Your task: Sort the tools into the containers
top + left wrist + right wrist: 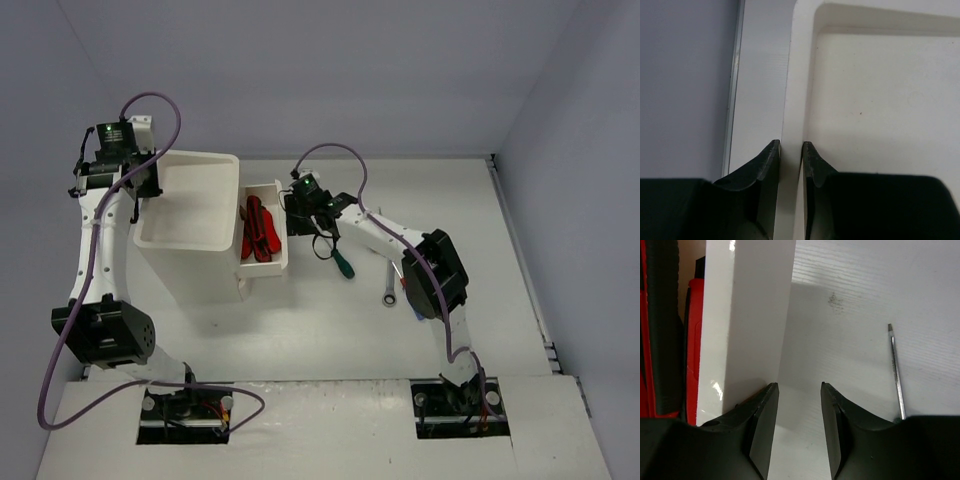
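The white container box (205, 268) has a shallow tray top (222, 168) and one drawer (281, 262) pulled out to the right. Red-handled tools (258, 230) lie in the drawer. My left gripper (141, 192) is shut on the tray's left rim (792, 75); its gripper (791, 144) pinches that rim. My right gripper (296, 216) is open and empty just beside the drawer's white wall (747, 315), over the table, as the right wrist view (799, 385) shows. A green-handled screwdriver (343, 263) and a silver wrench (390, 286) lie on the table right of the drawer.
A screwdriver shaft (896, 370) lies on the table just right of my right fingers. Red tools (662, 340) show inside the drawer in the right wrist view. Grey walls enclose the table at the back and sides.
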Controlling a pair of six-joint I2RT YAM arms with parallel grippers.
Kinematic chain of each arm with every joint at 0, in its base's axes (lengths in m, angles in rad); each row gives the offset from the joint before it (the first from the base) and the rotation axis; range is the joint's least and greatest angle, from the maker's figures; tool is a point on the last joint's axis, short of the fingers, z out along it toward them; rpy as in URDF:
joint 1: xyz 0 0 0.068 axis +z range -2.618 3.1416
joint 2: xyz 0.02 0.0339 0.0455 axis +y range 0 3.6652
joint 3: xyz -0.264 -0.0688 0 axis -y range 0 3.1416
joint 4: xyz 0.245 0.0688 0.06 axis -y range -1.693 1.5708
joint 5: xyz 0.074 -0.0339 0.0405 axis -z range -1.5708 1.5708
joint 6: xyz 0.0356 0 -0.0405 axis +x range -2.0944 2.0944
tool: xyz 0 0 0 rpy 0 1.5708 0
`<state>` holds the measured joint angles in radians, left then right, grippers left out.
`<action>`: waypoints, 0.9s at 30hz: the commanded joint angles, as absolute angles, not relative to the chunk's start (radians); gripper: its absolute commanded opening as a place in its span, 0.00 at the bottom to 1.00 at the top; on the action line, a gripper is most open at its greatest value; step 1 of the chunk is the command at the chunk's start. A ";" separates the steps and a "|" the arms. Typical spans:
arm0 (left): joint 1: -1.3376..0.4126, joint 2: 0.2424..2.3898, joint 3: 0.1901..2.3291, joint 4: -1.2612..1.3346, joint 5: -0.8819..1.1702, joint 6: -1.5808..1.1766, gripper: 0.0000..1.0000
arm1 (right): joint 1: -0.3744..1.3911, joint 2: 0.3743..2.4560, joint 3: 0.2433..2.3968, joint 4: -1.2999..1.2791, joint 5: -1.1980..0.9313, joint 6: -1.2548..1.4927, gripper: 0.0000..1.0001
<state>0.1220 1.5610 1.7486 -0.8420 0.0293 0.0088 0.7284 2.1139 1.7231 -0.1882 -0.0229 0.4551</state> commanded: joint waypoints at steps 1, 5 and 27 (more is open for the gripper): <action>0.092 1.537 1.729 -0.834 0.124 -0.059 0.00 | 0.862 2.095 1.802 -0.009 -0.162 0.609 0.37; 0.092 1.531 1.720 -0.831 0.109 -0.087 0.00 | 0.880 2.060 1.781 -0.009 -0.152 0.653 0.34; 0.093 1.502 1.677 -0.789 0.149 -0.071 0.00 | 0.916 2.038 1.826 0.112 -0.227 0.589 0.34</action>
